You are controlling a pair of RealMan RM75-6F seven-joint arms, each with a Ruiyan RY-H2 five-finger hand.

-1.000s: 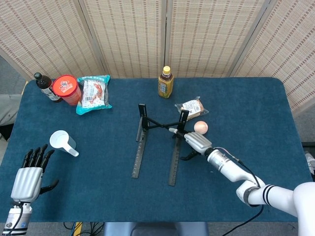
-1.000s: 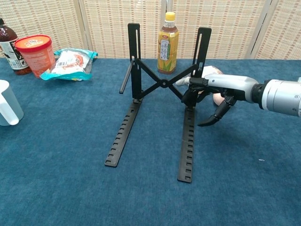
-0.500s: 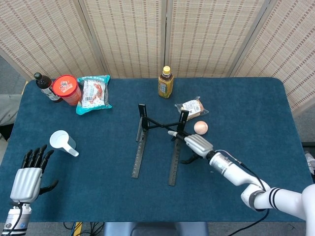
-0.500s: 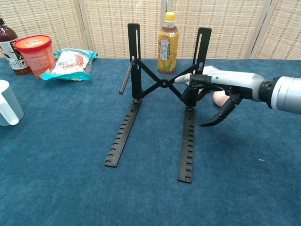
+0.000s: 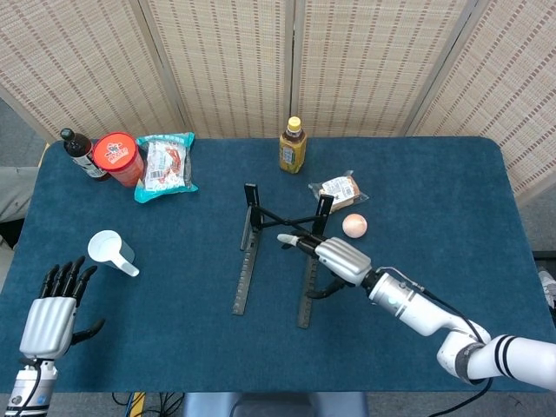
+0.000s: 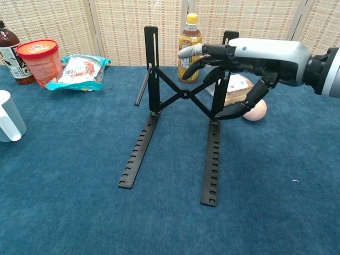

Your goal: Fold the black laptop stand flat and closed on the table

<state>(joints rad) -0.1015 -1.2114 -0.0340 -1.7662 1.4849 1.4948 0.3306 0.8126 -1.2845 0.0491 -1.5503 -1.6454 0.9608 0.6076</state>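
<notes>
The stand (image 6: 180,106) sits open near the middle of the blue table (image 5: 434,174), its two uprights raised and joined by a crossed brace, its two notched rails lying flat on the cloth and running toward the near edge. In the chest view the upper middle of the right upright is hidden behind the right hand (image 6: 241,58), so how much of the post the hand covers is hard to judge.

That hand hangs at the right upright with its fingers (image 6: 191,51) spread and reaching left over the brace, the thumb curled under on the post's near side. It passes open in front of the post rather than around it; contact cannot be confirmed from either view. From the head camera the hand (image 5: 334,254) lies across the right rail and hides part of it.

Just right of the stand lie a wrapped bun (image 5: 339,191) and a pink egg (image 5: 354,225), both partly hidden by the hand in the chest view. A tea bottle (image 5: 293,145) stands behind the stand.

At the far left are a dark bottle (image 5: 80,153), cut off in the chest view, a red tub (image 5: 118,158) and a snack bag (image 5: 165,165). A white cup (image 5: 111,251) rests nearer. The left hand (image 5: 50,317) lies at the near left corner, fingers apart, holding nothing.
</notes>
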